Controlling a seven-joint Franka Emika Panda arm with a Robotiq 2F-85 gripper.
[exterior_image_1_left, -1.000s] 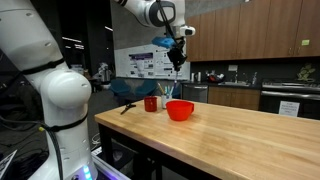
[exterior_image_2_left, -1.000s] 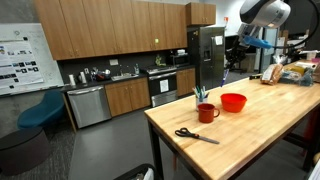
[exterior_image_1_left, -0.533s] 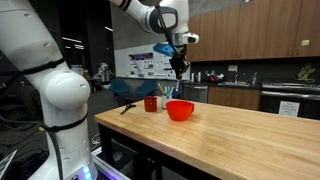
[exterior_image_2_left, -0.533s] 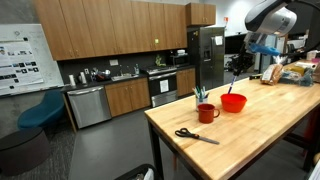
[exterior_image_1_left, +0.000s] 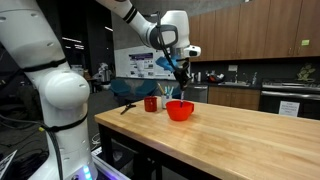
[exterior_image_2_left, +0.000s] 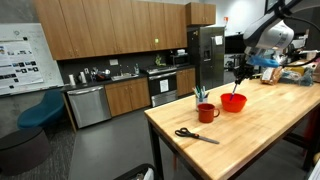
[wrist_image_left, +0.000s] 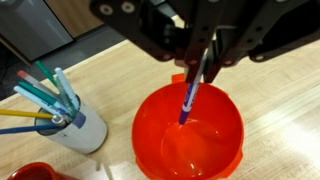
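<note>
My gripper (wrist_image_left: 203, 62) is shut on a blue-purple pen (wrist_image_left: 190, 95) that hangs tip down over the inside of a red bowl (wrist_image_left: 190, 140). In both exterior views the gripper (exterior_image_1_left: 180, 72) (exterior_image_2_left: 238, 75) hovers just above the bowl (exterior_image_1_left: 180, 110) (exterior_image_2_left: 233, 102) on the wooden table. The pen's tip is at about rim height; I cannot tell whether it touches the bowl's floor. A cup holding several coloured pens (wrist_image_left: 70, 120) stands right beside the bowl (exterior_image_1_left: 151, 103) (exterior_image_2_left: 207, 112).
Black-handled scissors (exterior_image_2_left: 195, 135) lie near the table's corner beyond the cup (exterior_image_1_left: 127, 106). The butcher-block table (exterior_image_1_left: 240, 140) has an edge close to the bowl. Boxes and clutter (exterior_image_2_left: 290, 72) sit at the table's far end. Kitchen cabinets stand behind.
The gripper has come down and slightly sideways with the pen, from well above the table to just over the red bowl. Bowl, cup and scissors have not moved.
</note>
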